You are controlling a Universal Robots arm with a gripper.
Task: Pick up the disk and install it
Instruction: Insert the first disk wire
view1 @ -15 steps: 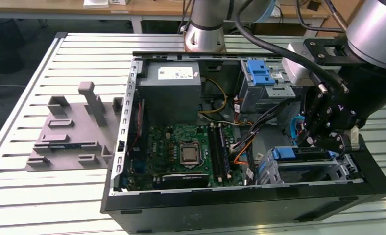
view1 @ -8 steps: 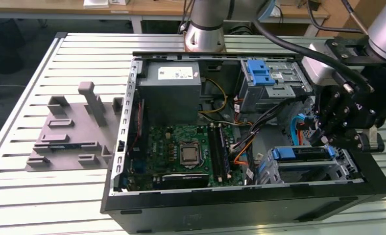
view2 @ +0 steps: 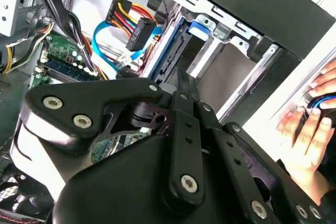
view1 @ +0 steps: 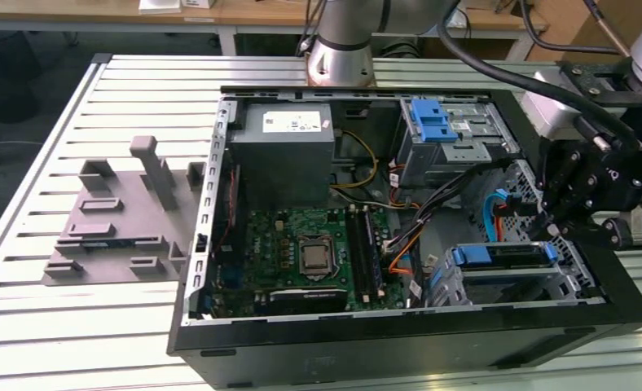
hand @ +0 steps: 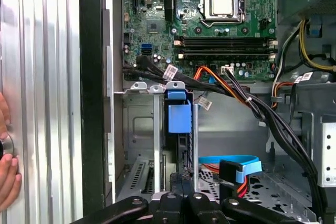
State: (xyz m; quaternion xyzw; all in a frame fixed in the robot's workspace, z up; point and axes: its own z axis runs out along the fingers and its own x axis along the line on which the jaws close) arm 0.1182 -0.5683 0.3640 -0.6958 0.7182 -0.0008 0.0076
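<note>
One ribbed metal counter (view1: 38, 342) carries one open computer case (view1: 408, 346). One disk (view1: 503, 256) sits in the case's drive bay, the gripper (view1: 582, 224) just beside it; its fingers are closed.

Matt black pincer (view2: 181, 85), seemingly metal; ribbed metal table (view1: 136, 73).

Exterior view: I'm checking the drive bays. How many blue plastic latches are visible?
2. Upper latch on the silver cage beside the power supply; lower latch on the nearer bay. Cables may hide others.
</note>
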